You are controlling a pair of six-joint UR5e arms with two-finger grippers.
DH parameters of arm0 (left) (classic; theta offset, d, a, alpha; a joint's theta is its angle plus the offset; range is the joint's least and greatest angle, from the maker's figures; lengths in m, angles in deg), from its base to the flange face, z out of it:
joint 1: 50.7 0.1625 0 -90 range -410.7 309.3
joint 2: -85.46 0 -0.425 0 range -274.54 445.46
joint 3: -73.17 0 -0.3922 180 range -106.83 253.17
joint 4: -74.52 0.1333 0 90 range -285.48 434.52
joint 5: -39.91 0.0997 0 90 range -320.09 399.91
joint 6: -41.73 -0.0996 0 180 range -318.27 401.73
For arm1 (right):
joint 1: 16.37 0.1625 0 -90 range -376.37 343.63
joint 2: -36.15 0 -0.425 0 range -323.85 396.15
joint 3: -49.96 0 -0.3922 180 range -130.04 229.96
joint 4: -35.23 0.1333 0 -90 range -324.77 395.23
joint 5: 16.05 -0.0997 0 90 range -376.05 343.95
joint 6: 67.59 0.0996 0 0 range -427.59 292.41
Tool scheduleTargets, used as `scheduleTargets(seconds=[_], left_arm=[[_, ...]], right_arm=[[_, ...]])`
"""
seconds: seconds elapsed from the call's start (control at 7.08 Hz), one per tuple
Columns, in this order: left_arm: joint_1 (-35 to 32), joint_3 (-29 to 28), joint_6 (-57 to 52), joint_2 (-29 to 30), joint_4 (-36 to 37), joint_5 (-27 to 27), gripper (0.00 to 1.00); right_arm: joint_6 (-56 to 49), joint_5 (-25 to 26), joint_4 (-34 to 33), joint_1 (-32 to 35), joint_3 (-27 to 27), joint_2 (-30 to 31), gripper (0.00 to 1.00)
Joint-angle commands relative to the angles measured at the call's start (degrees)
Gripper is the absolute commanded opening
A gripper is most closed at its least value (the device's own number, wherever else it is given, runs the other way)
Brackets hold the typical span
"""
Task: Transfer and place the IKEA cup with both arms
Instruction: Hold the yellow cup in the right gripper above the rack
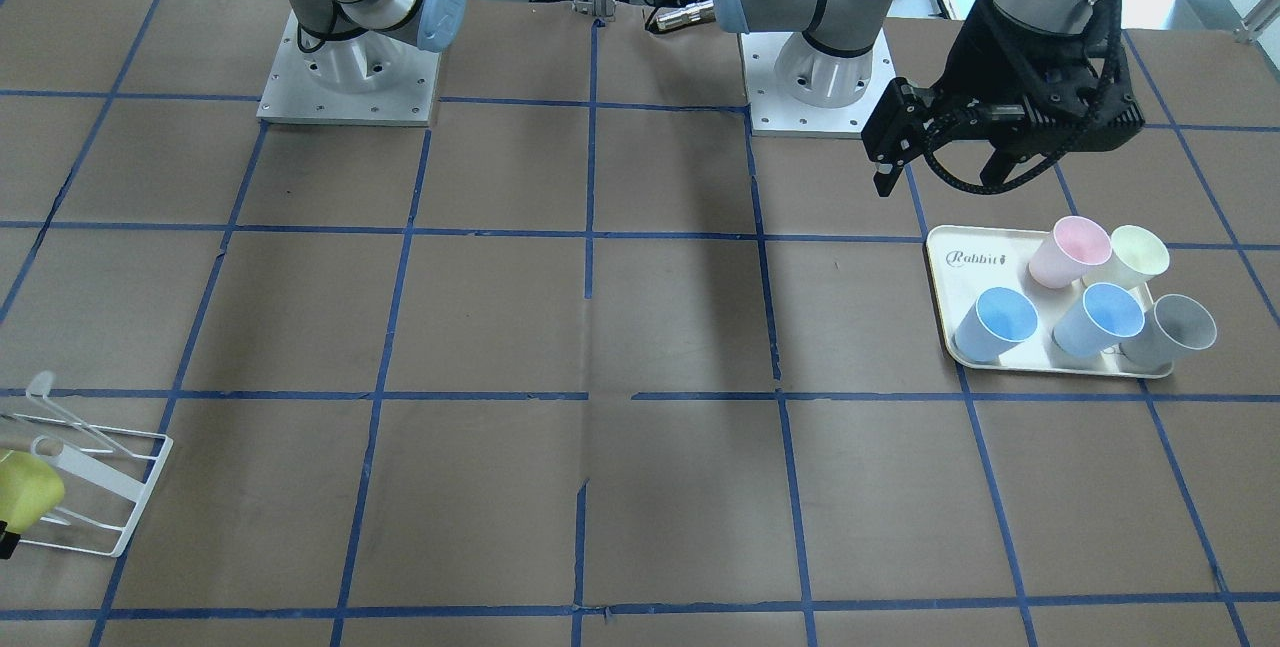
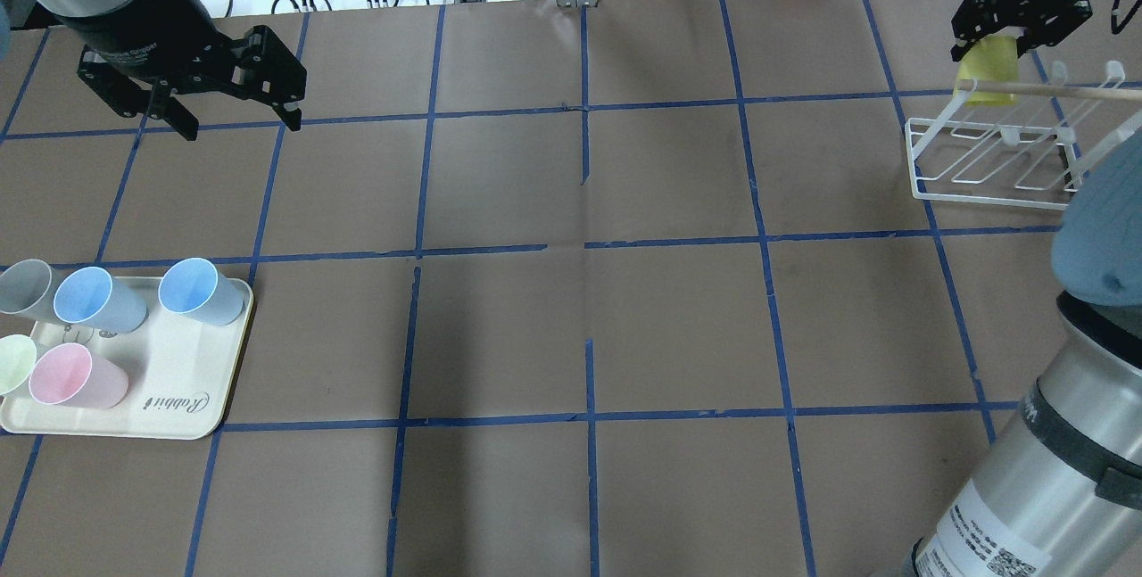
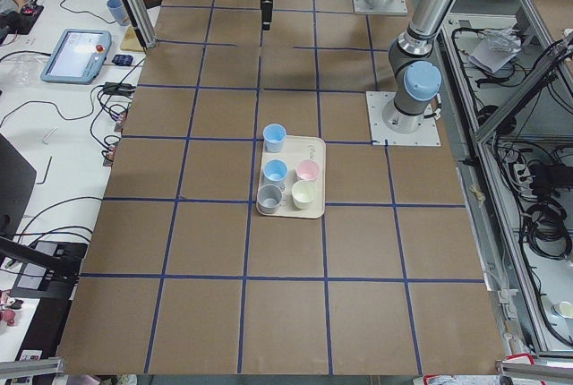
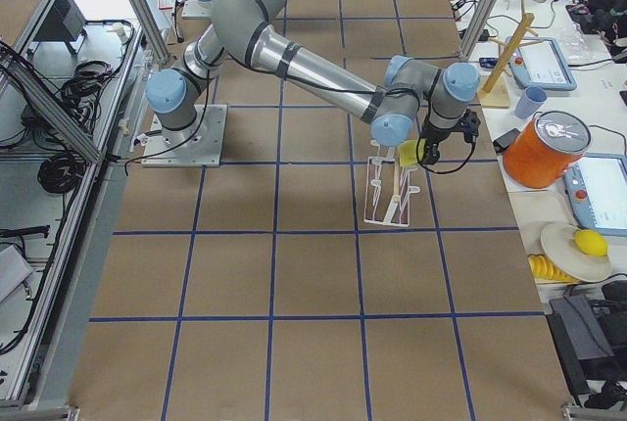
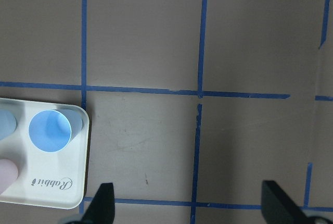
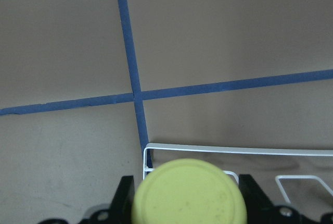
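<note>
**Yellow cup at the rack, right gripper closing on it; left gripper open near the tray**

You are looking down on a brown table (image 2: 589, 292) marked into squares with blue tape. At its far right corner, your right gripper (image 2: 990, 49) is closing on the yellow cup (image 2: 986, 69), one black finger on each side. The cup is at the far left corner of a white wire rack (image 2: 911, 158). You cannot tell from these views whether the cup touches the rack. In the right wrist view, the cup's closed base faces the camera, with the rack's frame just beyond it.

On the opposite side of the table, your left gripper (image 2: 242, 127) hovers above bare table with its jaws spread wide and nothing between them. It sits beyond a cream tray (image 2: 178, 381) and well apart from it.

The tray carries five upright cups. Two blue cups (image 2: 201, 292) (image 2: 98, 300) and a grey cup (image 2: 25, 287) stand in its far row. A pink cup (image 2: 76, 378) and a pale green cup (image 2: 13, 363) stand in its near row.
</note>
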Motion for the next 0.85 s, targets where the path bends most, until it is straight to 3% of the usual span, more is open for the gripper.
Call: scheduleTargets(seconds=[0.0,0.14,0.71], left_arm=[[0.0,0.0,0.0,0.0,0.0,0.0,1.00],[0.0,0.0,-0.1,0.0,0.0,0.0,1.00],[0.1,-0.3,0.0,0.1,0.0,-0.2,1.00]], right_arm=[[-0.1,0.9,1.2,0.0,0.2,0.4,0.14],[-0.2,2.9,1.3,0.0,0.6,0.7,0.07],[-0.4,2.1,1.0,0.2,5.5,1.5,0.00]])
